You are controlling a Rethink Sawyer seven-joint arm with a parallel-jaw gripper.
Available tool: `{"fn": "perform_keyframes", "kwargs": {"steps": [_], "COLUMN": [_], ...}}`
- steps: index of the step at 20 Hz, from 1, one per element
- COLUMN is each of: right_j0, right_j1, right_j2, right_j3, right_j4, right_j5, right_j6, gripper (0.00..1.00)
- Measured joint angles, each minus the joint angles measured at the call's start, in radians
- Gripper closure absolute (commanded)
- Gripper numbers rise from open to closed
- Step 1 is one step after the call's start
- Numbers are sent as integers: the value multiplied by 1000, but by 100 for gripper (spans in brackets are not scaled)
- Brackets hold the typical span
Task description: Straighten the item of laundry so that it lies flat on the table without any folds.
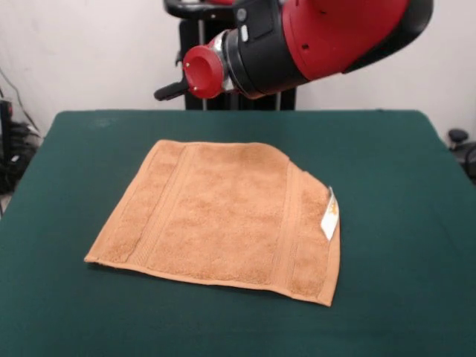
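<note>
The item of laundry [223,212] is a tan-orange terry towel lying near the middle of the dark green table [401,171]. It lies mostly flat, with woven bands running near its left and right ends. Its far right corner looks turned in, so that edge runs on a slant. A small white tag [329,216] sticks up at the right edge. A red and black arm [297,37] hangs above the table's far side, well clear of the towel. The gripper shows at the arm's end.
A red round cap [202,72] on the arm's joint points to the left. Bare green table surrounds the towel on all sides. Dark cables and gear [11,141] sit off the table's left edge.
</note>
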Motion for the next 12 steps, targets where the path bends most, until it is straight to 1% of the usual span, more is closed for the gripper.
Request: {"fn": "perform_keyframes", "kwargs": {"steps": [12], "right_j0": [-30], "right_j1": [-21], "right_j2": [0], "right_j3": [-27], "right_j4": [0], "right_j5": [21], "right_j6": [0], "gripper": [100]}}
